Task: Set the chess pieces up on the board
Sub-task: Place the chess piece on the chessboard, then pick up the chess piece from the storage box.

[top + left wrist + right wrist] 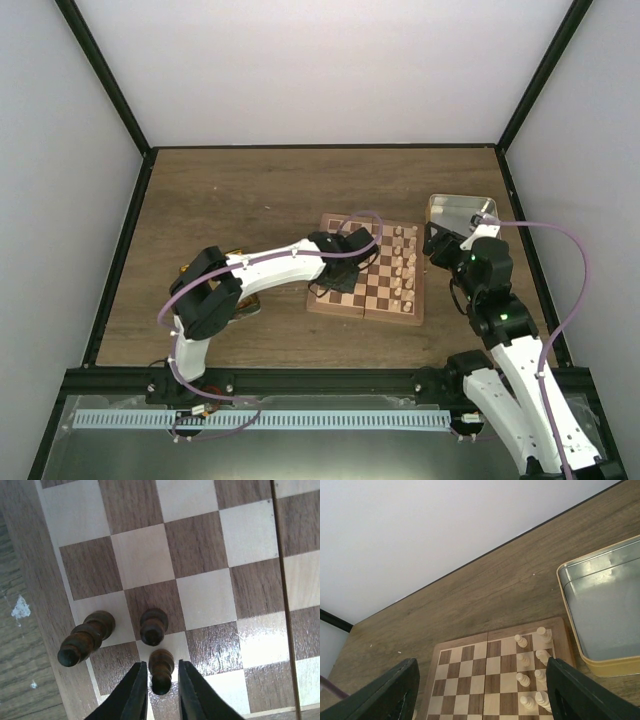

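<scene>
The board (385,292) lies between my two arms, with the cream chessmen (536,672) ranked along its right side and the metal tin (607,610) just past that edge. My right gripper (481,666) hangs off that side, spread wide and empty, so I expect no trouble there.

The risk is at my left gripper (161,664). Its fingers stand close on either side of a dark pawn (161,676) near the board's left edge. I cannot tell whether they pinch it or stand barely clear. If one pad clings as I lift, the pawn tips.

Another dark pawn (152,626) stands on the next square, with a taller dark piece (85,639) beside it. Any sideways drift could topple both.
</scene>
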Robot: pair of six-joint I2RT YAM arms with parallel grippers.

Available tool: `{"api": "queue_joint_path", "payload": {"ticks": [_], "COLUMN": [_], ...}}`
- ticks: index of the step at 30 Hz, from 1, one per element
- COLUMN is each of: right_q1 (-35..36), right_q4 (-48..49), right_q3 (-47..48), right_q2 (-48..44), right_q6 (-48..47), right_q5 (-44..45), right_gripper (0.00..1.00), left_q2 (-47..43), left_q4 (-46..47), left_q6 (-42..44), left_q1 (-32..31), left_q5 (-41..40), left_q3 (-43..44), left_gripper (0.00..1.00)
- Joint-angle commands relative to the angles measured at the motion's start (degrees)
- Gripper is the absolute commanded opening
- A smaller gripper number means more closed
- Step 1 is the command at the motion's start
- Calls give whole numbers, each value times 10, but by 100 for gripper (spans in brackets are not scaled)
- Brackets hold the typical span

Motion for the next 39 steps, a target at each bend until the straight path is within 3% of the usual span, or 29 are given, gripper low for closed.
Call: {"api": "queue_joint_path", "payload": {"ticks": [1, 6, 15, 21, 28, 33, 39], "right_q1": [3, 3, 3, 3, 2, 3, 3], "right_q4": [2, -7, -6, 7, 23, 34, 36], "right_q3": [11, 18, 24, 35, 40, 41, 42], "right_q2": [-1, -5, 11, 41, 85, 107, 114], "right_q6": [-2, 4, 19, 28, 41, 45, 44], "right_q5": [-7, -11, -20, -27, -35, -43, -43], "right_gripper": [71, 71, 71, 70, 69, 68, 68], "left_q2": [-2, -37, -187, -313, -439, -433, -390], "left_q4": [2, -6, -14, 7, 61, 120, 179], "left_q6": [7, 10, 7, -24, -69, -59, -60], "left_q1": [5, 5, 47, 163, 309, 394, 449], "left_q5": [8, 28, -3, -44, -79, -49, -42], "left_q3": [-7, -23, -67, -191, -349, -410, -432], "left_gripper": [23, 35, 36, 35, 44, 48, 60]}}
